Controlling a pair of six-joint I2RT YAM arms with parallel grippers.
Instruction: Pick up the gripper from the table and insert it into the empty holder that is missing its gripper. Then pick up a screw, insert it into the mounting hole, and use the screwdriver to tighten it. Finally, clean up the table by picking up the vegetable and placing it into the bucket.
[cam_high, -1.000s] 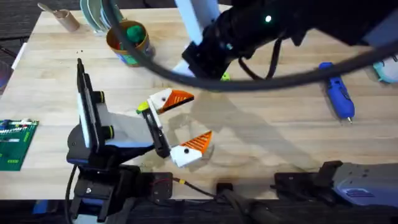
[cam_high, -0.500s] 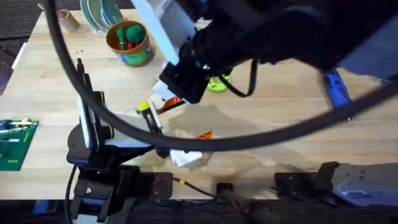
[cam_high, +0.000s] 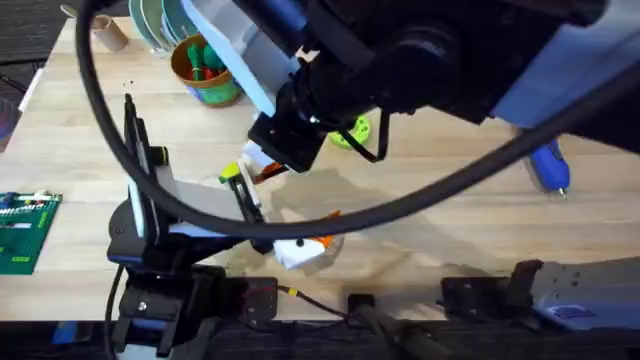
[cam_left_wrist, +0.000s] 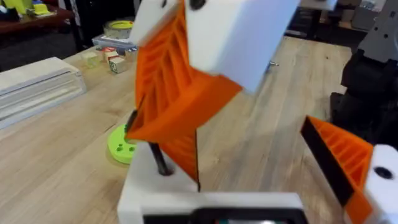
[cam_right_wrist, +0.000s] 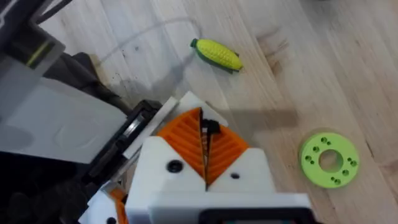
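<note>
The right arm reaches across the middle of the light wooden table (cam_high: 450, 220) and hangs over the left gripper (cam_high: 300, 205). The left gripper lies low over the table with its two white fingers spread wide and nothing between them. Each finger carries an orange ribbed plastic tip (cam_high: 320, 240); the farther tip is partly hidden under the right arm.

In the right wrist view, the right gripper (cam_right_wrist: 204, 146) has its orange pads pressed together, and a small black piece (cam_right_wrist: 211, 127) is pinched at their front edge. I cannot tell what this piece is. This gripper is just above one white finger of the left gripper.

The small yellow toy corn with green ends (cam_right_wrist: 217, 55) lies on the table, well apart from the round bucket with an orange rim and green-blue sides (cam_high: 222, 88). The bucket stands at the far left of the table and holds a round green toy (cam_high: 212, 52). The flat bright green disc with holes (cam_right_wrist: 328, 158) lies near the right gripper. The blue pen-shaped screwdriver (cam_high: 550, 168) lies alone at the right side of the table.
</note>
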